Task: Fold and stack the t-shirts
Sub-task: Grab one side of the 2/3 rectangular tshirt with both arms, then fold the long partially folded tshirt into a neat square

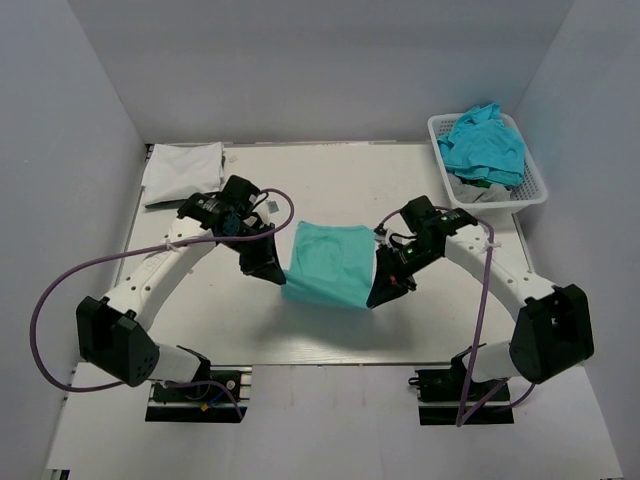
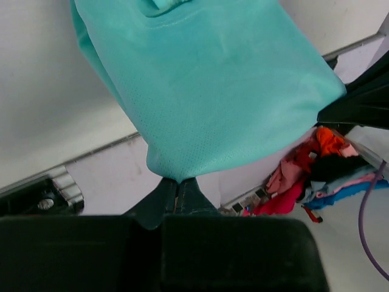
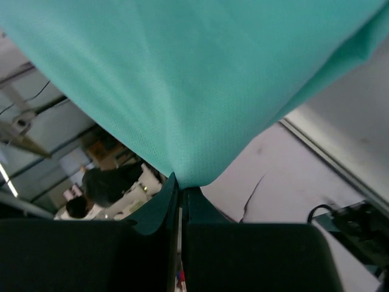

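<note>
A teal-green t-shirt (image 1: 328, 262) hangs stretched between my two grippers over the middle of the table. My left gripper (image 1: 277, 276) is shut on its near-left corner, and the cloth (image 2: 206, 85) fans out from the pinched fingertips (image 2: 177, 182). My right gripper (image 1: 378, 298) is shut on the near-right corner, with the fabric (image 3: 194, 79) spreading from its tips (image 3: 181, 185). A folded white t-shirt (image 1: 181, 171) lies at the far left of the table. Turquoise-blue t-shirts (image 1: 484, 145) are heaped in the basket.
A white lattice basket (image 1: 533, 180) stands at the far right corner, with grey cloth (image 1: 482, 190) under the blue. Purple cables (image 1: 487, 290) loop off both arms. The table edge (image 1: 330, 364) runs just ahead of the arm bases.
</note>
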`<act>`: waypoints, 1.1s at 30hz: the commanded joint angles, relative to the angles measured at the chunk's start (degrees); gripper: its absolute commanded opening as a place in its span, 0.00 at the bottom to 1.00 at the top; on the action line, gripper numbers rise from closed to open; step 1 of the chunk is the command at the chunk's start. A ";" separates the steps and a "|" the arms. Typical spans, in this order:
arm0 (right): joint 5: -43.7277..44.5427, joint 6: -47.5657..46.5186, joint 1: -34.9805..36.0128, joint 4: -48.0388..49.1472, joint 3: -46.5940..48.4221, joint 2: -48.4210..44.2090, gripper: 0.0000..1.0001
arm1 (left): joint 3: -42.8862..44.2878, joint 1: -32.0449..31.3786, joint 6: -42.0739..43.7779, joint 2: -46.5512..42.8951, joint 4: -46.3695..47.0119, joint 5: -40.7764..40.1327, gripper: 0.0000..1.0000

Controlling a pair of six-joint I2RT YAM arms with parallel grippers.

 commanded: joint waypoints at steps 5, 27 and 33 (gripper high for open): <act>-8.37 -3.07 -0.83 -6.05 -0.18 -0.84 0.00 | 9.39 0.07 1.89 2.46 -2.61 0.62 0.00; -7.15 -2.63 -9.18 -2.10 15.10 13.04 0.00 | 17.92 2.44 3.83 19.07 8.20 -9.93 0.00; -6.09 -1.40 -11.29 0.46 19.50 17.43 0.00 | 20.21 3.59 2.60 22.68 13.91 -11.26 0.00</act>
